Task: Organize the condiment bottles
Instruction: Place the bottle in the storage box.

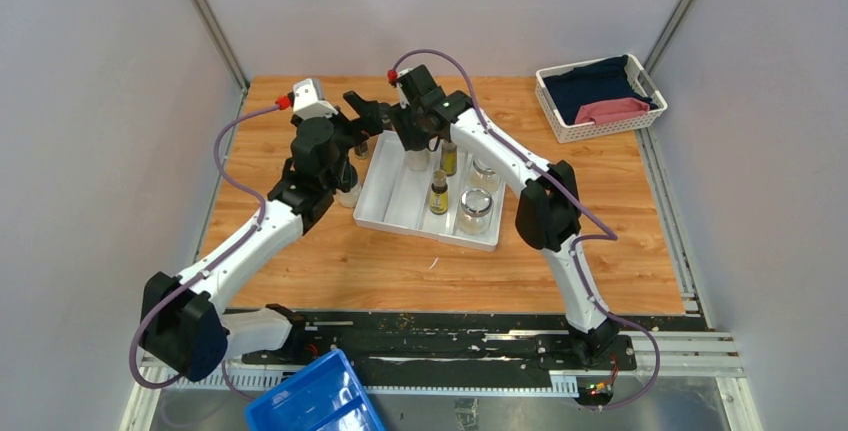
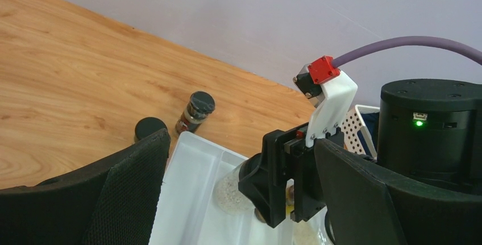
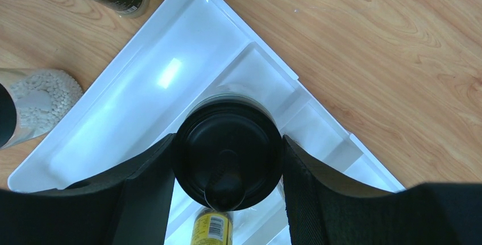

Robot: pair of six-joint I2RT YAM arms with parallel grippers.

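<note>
Wooden table: white divided tray holds four small containers. Right gripper clasps a black-lidded clear jar over it; left gripper gapes empty, dark-capped shakers outside.

White tray, black-lidded jar

Overhead view looks down from behind the arms — both wrist views (close) share the tray.

2 slim bottles, 2 squat jars
</note>
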